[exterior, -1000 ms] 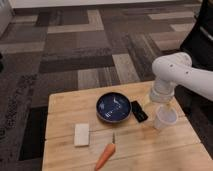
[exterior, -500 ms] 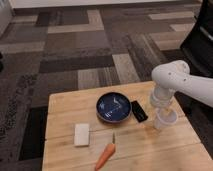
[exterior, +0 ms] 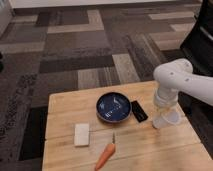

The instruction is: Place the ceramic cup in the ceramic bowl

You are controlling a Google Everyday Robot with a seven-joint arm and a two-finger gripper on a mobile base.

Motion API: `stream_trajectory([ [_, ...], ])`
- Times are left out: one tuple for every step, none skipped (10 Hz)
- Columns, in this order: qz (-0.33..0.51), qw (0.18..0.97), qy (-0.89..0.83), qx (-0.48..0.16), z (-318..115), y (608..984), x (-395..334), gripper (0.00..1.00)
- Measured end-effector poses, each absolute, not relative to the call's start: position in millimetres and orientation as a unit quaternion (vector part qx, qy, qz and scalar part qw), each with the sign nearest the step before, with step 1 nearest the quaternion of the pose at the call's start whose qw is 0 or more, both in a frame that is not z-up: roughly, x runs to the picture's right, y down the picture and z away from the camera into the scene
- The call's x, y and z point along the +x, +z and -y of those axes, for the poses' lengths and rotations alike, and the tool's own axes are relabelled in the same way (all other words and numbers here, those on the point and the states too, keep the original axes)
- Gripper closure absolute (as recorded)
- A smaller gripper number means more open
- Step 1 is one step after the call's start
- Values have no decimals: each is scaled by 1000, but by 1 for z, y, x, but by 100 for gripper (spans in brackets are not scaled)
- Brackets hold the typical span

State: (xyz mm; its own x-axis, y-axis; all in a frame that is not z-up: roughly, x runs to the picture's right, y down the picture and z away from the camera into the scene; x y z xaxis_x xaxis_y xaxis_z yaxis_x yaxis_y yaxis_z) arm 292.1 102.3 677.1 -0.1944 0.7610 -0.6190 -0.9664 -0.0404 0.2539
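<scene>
Ceramic cup (exterior: 168,120) stands upright on the right side of the table (exterior: 65,106), close to its right edge. The gripper (exterior: 165,106) is directly on top, pointing straight down; can't tell if it's holding or loose. Ceramic bowl (exterior: 114,108) lies view-left of the cup, near but apart, with a flat black object (exterior: 139,110) between them. So I'd expect a lift, then a short carry over it; white block (exterior: 81,134) and carrot (exterior: 105,156) are off the path.

The white arm (exterior: 182,80) reaches in from the right, elbow bent, wrist turned straight down. The gripper (exterior: 165,109) hangs below it, low on the right.
</scene>
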Motion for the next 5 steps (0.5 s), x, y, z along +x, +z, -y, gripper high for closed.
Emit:
stream_trajectory([
  [-326,611,706,-148,-92,666,293,100],
  [-327,615,703,-142,-79,661,286,100],
  [-322,632,689,-148,-66,665,268,100],
  [-320,646,676,-153,-60,669,254,100],
  [-319,661,661,-157,-55,671,241,100],
])
